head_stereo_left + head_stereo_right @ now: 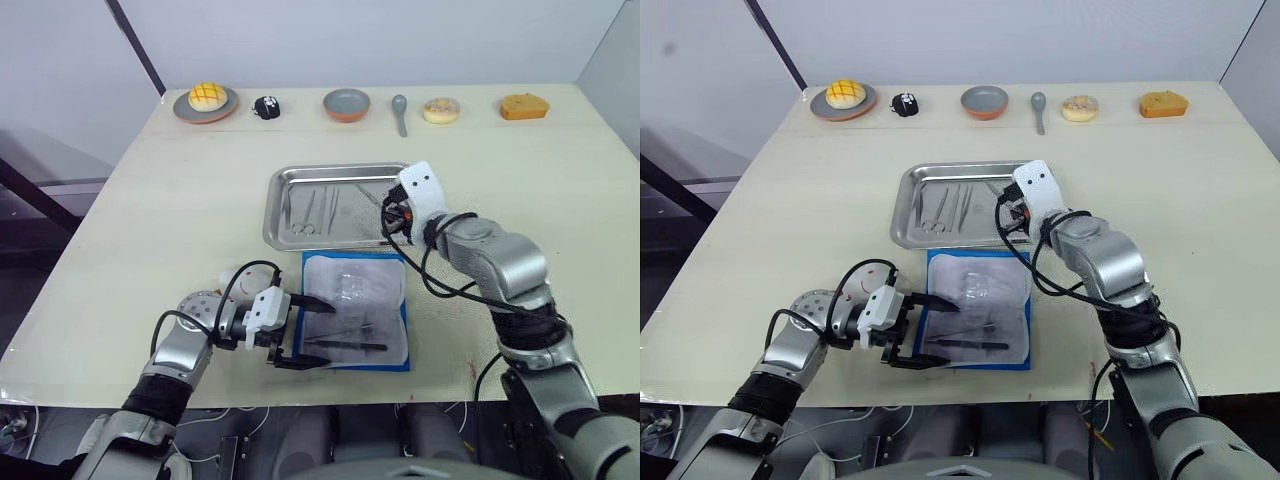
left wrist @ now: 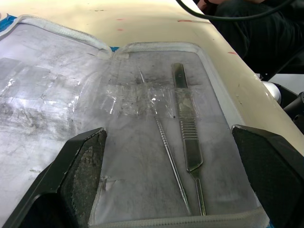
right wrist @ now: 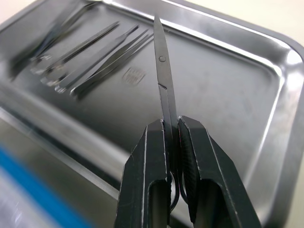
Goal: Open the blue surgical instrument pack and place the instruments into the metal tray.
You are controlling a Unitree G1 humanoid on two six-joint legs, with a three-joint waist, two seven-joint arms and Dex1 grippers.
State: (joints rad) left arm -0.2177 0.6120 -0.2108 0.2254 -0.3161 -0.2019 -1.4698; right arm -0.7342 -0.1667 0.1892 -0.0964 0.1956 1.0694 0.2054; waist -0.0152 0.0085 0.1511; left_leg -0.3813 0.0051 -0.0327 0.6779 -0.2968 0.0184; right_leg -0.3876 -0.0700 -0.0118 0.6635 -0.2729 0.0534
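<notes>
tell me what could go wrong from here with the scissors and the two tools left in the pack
The right pincer grips the scissors edge-on, blades pointing out over the metal tray; a hard release might send them skidding into the instruments already there. The left pincer is open around the thin probe and the scalpel handle, which lie close together on the blue surgical instrument pack; closing could catch both, or snag the lining.

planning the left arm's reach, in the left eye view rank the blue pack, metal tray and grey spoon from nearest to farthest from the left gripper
1. Blue pack: open, directly at the left gripper.
2. Metal tray: just beyond the pack, mid-table.
3. Grey spoon: far edge, right of the grey bowl.
</notes>
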